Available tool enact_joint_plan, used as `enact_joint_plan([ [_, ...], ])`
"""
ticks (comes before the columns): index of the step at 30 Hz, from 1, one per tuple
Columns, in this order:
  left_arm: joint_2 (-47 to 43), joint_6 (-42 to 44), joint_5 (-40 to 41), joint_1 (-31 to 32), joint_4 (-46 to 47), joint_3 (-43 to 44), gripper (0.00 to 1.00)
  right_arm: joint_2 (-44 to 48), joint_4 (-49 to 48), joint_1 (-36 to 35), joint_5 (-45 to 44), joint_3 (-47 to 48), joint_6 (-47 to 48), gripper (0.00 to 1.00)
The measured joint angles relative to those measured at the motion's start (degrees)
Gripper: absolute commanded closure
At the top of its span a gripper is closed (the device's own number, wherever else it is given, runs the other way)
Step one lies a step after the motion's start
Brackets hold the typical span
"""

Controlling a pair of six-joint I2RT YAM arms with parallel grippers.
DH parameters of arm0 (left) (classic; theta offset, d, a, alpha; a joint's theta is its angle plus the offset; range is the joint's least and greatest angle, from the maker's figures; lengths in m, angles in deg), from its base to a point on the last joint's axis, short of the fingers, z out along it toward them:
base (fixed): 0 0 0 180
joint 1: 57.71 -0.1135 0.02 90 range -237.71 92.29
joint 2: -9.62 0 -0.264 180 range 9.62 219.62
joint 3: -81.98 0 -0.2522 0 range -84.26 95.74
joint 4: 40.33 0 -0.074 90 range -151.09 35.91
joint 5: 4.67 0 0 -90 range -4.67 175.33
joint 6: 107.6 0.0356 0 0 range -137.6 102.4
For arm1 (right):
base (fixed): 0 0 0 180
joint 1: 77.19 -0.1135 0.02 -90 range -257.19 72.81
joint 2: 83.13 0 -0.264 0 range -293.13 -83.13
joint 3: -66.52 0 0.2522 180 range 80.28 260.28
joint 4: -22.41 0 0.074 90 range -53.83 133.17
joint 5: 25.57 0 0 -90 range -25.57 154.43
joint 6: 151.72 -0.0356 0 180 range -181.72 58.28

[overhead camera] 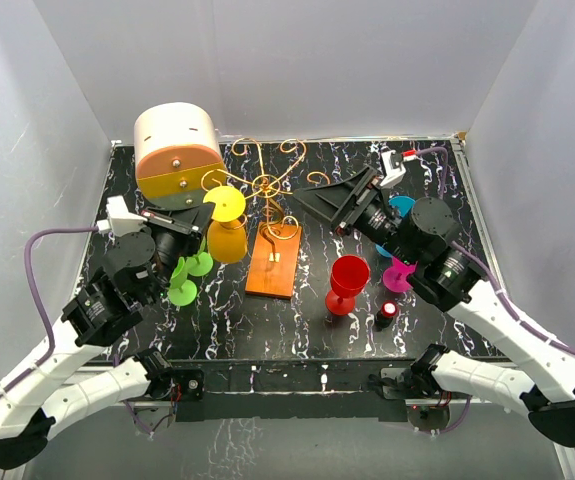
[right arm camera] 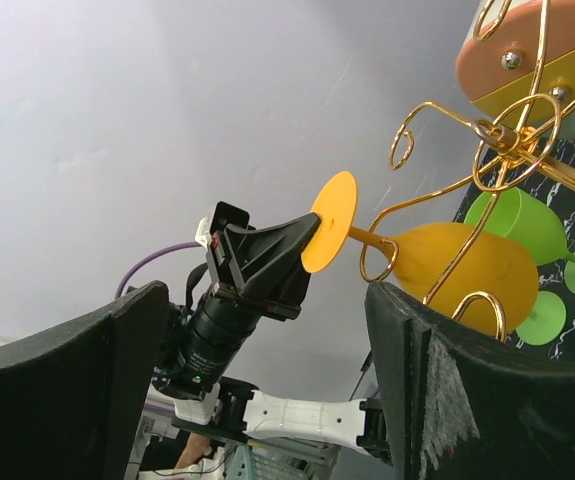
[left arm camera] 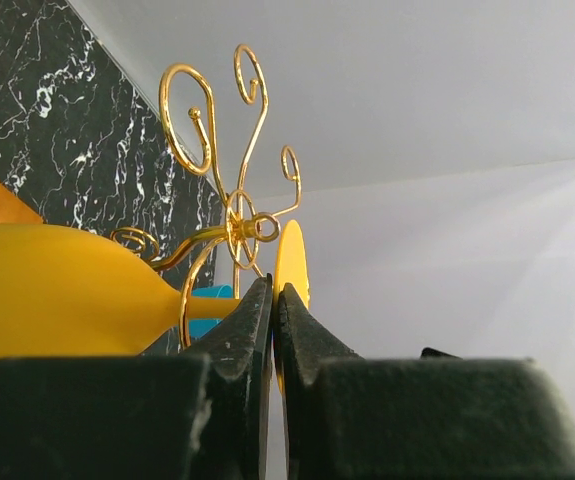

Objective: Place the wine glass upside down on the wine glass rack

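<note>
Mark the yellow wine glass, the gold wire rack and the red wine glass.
yellow wine glass (overhead camera: 227, 241), top external view, on its bowl.
gold wire rack (overhead camera: 268, 274), top external view, on its orange base.
red wine glass (overhead camera: 349, 272), top external view, on its bowl.

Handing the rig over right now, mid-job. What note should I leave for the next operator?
Left gripper: fingers shut on the round foot of the yellow plastic wine glass.
Right gripper: open, empty, beside the rack.
Gold wire wine glass rack on orange base: the glass is tilted with its stem at a scroll arm. Whether it is seated, I cannot tell.
Done: glass lifted and brought to the rack.
Left: hang it bowl down, release, withdraw.
</note>
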Motion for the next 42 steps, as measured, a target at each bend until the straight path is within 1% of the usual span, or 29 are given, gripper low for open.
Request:
enact_joint_plan([
  [8, -0.2, 0.8, -0.2, 0.0, -4.2, 0.6, 1.00, -2.2, -0.8, 0.0, 0.3, 0.0, -0.1, 0.23],
  [12, -0.2, 1.3, -1.9, 0.0, -5.9, 1.8, 1.00, -2.1, -0.8, 0.0, -0.4, 0.0, 0.2, 0.23],
  [20, 2.8, 3.9, -5.7, 0.0, -6.1, 3.8, 1.00, -1.4, 1.2, 0.0, -3.9, 0.0, 1.9, 0.24],
  [30, 4.6, 6.2, -7.5, 0.0, -5.7, 4.0, 1.00, 1.5, 3.9, 0.0, -7.6, 0.0, 3.7, 0.25],
  [34, 4.6, 6.9, -7.6, 0.0, -6.9, 4.2, 0.96, 1.8, 4.2, 0.0, -8.6, 0.0, 4.4, 0.24],
  [40, 4.5, 8.0, -8.5, 0.0, -8.0, 4.2, 0.92, 2.6, 5.0, 0.0, -9.6, 0.0, 4.8, 0.24],
  [42, 4.5, 8.2, -8.7, 0.0, -8.1, 4.2, 0.89, 2.8, 5.3, 0.0, -9.9, 0.0, 4.8, 0.25],
])
